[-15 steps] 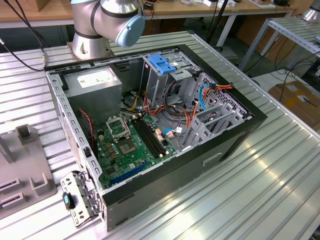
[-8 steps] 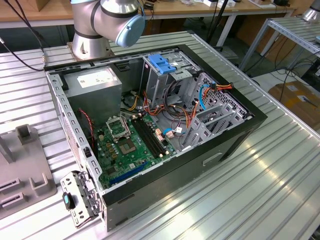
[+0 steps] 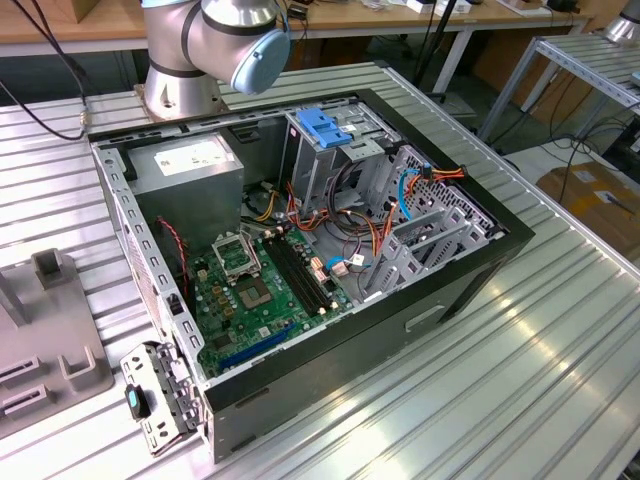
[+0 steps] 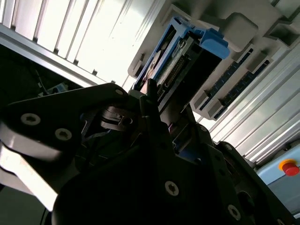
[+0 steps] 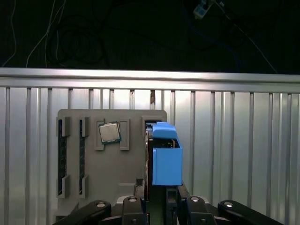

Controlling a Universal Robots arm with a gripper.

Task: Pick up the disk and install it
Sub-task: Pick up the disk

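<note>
Shows the disk (image 5: 166,161) upright above the grey fixture tray (image 5: 112,173). Shows the gripper (image 5: 161,191) astride its near end; cannot tell whether clamped.

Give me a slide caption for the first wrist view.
Pincer astride the blue-railed disk on edge above a grey holder beside a processor chip.

The disk (image 5: 162,157) is upright at the gripper above one side of a grey holder (image 5: 112,173) on the ribbed metal table (image 5: 234,140). A bright blue plastic carrier frames its thin silver-grey body, and a connector strip shows along one end
</note>
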